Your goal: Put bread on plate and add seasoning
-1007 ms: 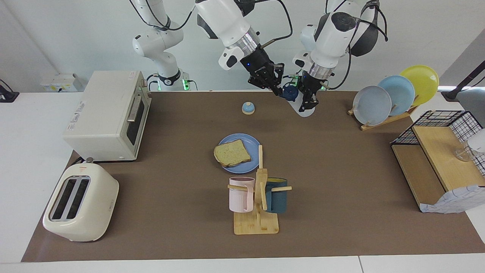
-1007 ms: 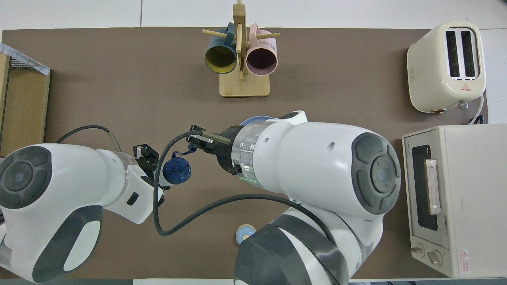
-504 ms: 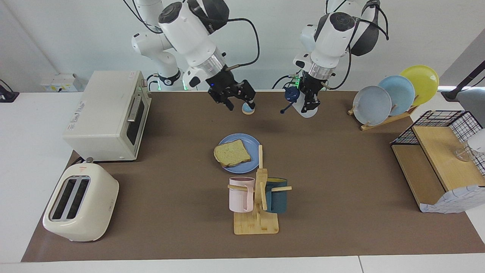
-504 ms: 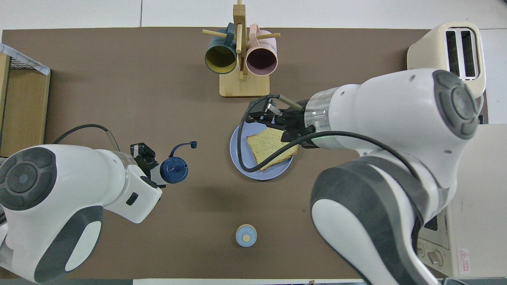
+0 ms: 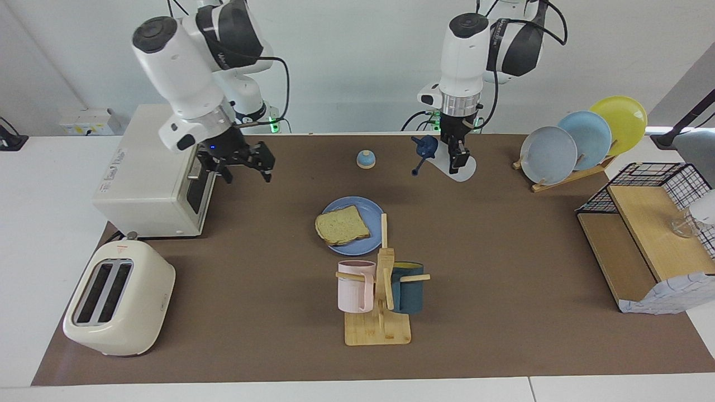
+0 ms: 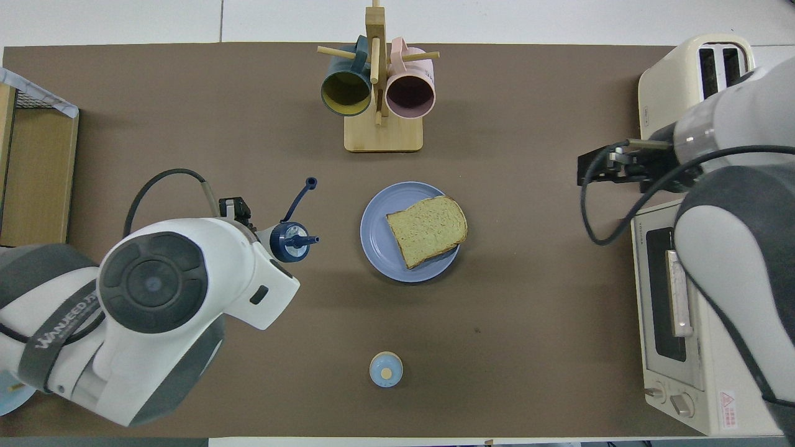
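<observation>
The bread (image 5: 342, 224) lies flat on the blue plate (image 5: 368, 209) in the middle of the table; from overhead the bread (image 6: 427, 228) covers the part of the plate (image 6: 374, 239) toward the right arm's end. My left gripper (image 5: 457, 153) is shut on the seasoning (image 5: 462, 167), a white bottle held tilted over the table near the robots. The bottle's navy cap (image 6: 289, 241) points toward the plate, and its small lid (image 6: 310, 182) dangles open on a tether. My right gripper (image 5: 247, 170) is open and holds nothing, in the air in front of the toaster oven.
A toaster oven (image 5: 156, 167) and a cream toaster (image 5: 120, 298) stand at the right arm's end. The blue-domed bell (image 5: 365, 159) sits near the robots. A mug rack (image 5: 380, 290) stands just farther out than the plate. A plate rack (image 5: 581, 139) and a wire shelf (image 5: 648, 234) are at the left arm's end.
My right gripper let go of the bottle's lid, opened and swung past the plate to the toaster oven. The lid now hangs open. My left gripper has tipped the bottle further over.
</observation>
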